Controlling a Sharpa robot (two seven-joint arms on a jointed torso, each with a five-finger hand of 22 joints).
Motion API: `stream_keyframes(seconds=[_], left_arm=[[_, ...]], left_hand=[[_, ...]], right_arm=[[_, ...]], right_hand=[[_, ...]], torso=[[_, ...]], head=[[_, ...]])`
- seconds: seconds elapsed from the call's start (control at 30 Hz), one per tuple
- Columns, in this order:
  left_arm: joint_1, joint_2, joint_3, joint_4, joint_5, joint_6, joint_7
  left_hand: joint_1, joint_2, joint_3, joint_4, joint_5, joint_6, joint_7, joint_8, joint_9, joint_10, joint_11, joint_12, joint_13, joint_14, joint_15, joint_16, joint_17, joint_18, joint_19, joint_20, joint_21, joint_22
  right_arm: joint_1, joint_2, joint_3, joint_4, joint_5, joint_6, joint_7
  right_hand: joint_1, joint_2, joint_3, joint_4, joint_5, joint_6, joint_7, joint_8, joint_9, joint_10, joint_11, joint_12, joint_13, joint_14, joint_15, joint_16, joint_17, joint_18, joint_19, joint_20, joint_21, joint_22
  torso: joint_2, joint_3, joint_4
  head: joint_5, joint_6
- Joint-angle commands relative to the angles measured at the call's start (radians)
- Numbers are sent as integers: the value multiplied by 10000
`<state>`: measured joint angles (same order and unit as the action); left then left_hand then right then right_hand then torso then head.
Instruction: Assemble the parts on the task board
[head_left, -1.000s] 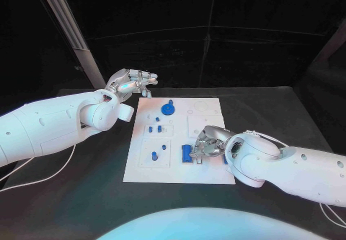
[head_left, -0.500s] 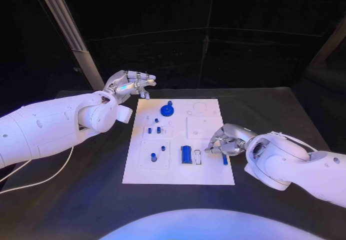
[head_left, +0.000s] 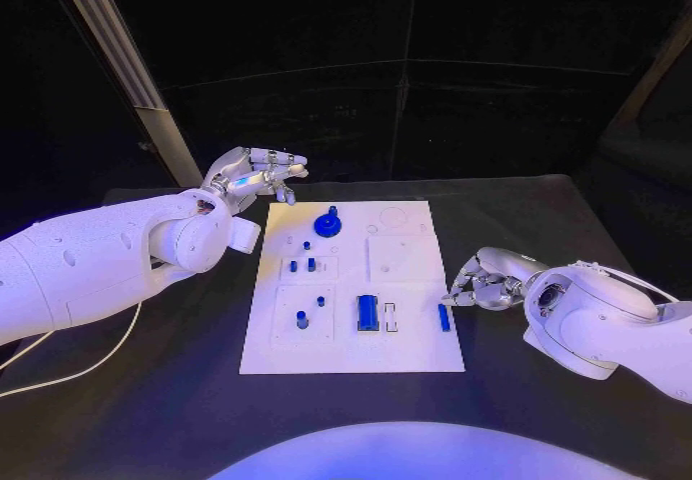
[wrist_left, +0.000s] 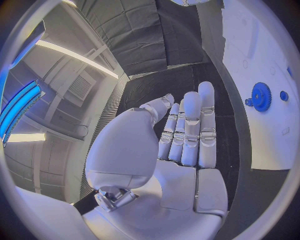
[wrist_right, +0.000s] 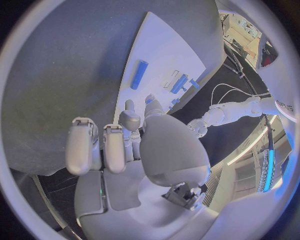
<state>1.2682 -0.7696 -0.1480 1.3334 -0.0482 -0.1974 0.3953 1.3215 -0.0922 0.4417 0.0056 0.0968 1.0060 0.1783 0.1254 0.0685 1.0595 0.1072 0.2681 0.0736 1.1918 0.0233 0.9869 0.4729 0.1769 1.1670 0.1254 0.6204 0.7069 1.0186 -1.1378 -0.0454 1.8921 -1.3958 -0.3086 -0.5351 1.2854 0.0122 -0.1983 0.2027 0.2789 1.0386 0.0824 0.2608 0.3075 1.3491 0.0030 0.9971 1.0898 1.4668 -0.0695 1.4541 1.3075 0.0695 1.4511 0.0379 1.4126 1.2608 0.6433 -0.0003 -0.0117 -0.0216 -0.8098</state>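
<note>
The white task board (head_left: 411, 350) lies in the middle of the table. On it are a blue gear (head_left: 329, 224) at the far end, several small blue pegs (head_left: 302, 266), a blue block (head_left: 369, 312) and a thin blue bar (head_left: 443, 317) near the right edge. My right hand (head_left: 483, 281) is over the black table just right of the board, fingers curled in and holding nothing. The right wrist view shows the board (wrist_right: 164, 42), the bar (wrist_right: 139, 74) and the block (wrist_right: 179, 83) beyond the curled fingers (wrist_right: 90, 148). My left hand (head_left: 258, 172) hovers past the board's far left corner, fingers (wrist_left: 190, 127) extended and empty, with the gear (wrist_left: 260, 96) off to one side.
The black table (head_left: 173, 370) surrounds the board. A pale slanted post (head_left: 133, 85) rises behind my left arm. A white cable (head_left: 80, 370) trails over the table under that arm.
My right hand has drawn back from the blue block and off the board's right edge. The blue bar now lies uncovered near that edge. My left hand has hardly moved.
</note>
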Motion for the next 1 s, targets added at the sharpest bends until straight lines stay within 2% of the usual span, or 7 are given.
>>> stream_keyframes(seconds=[0.03,0.27,0.57,0.73,1.0], left_arm=[[18,-12,6,27,35,61,47],[18,-36,6,25,35,65,39],[18,-57,5,26,35,72,36],[18,-61,5,20,35,74,29],[18,-71,4,4,35,86,15]], left_hand=[[89,-17,-17,-57,41,34,21,69,0,-68,29,34,-6,-66,9,-42,-10,64,-1,-14,-53,-10],[89,-17,-17,-57,41,34,21,69,0,-68,29,34,-6,-66,9,-42,-10,64,-1,-14,-53,-10],[89,-17,-17,-57,41,34,21,69,0,-68,29,34,-6,-66,9,-42,-10,64,-1,-14,-53,-10],[89,-17,-17,-57,41,34,21,69,0,-68,29,34,-6,-66,9,-42,-10,64,-1,-14,-53,-10],[89,-17,-17,-57,41,34,21,69,0,-68,29,34,-6,-66,9,-42,-10,64,-1,-14,-53,-10]], right_arm=[[11,83,0,-42,-564,683,-432],[0,430,-5,-229,-756,1086,-531],[-14,752,-9,-385,-927,1457,-603],[-23,824,-10,-438,-1212,1711,-733],[-41,923,-11,-470,-1766,1825,-851]], right_hand=[[-66,4,-55,5,-63,72,-20,-17,11,49,-23,36,26,649,14,36,635,-77,28,17,27,5],[-60,-12,-93,16,-108,92,-27,-22,20,51,-28,28,23,646,9,27,625,-75,24,12,21,-4],[48,-12,-132,-11,-111,194,-61,5,66,60,-55,31,34,646,-10,25,630,-76,25,-3,23,5],[102,-10,-140,-32,-95,218,-69,9,83,58,-64,22,30,647,-17,27,636,-80,30,-9,30,21],[146,-61,-194,-54,-127,239,-72,7,108,36,-69,-30,-4,638,-25,-2,593,-73,14,-17,9,-14]], torso=[[12,-5,15],[12,-8,37],[17,-6,19],[18,-5,31],[14,-8,33]], head=[[-6,-26],[-21,-26],[-5,-74],[-17,-101],[-13,-100]])
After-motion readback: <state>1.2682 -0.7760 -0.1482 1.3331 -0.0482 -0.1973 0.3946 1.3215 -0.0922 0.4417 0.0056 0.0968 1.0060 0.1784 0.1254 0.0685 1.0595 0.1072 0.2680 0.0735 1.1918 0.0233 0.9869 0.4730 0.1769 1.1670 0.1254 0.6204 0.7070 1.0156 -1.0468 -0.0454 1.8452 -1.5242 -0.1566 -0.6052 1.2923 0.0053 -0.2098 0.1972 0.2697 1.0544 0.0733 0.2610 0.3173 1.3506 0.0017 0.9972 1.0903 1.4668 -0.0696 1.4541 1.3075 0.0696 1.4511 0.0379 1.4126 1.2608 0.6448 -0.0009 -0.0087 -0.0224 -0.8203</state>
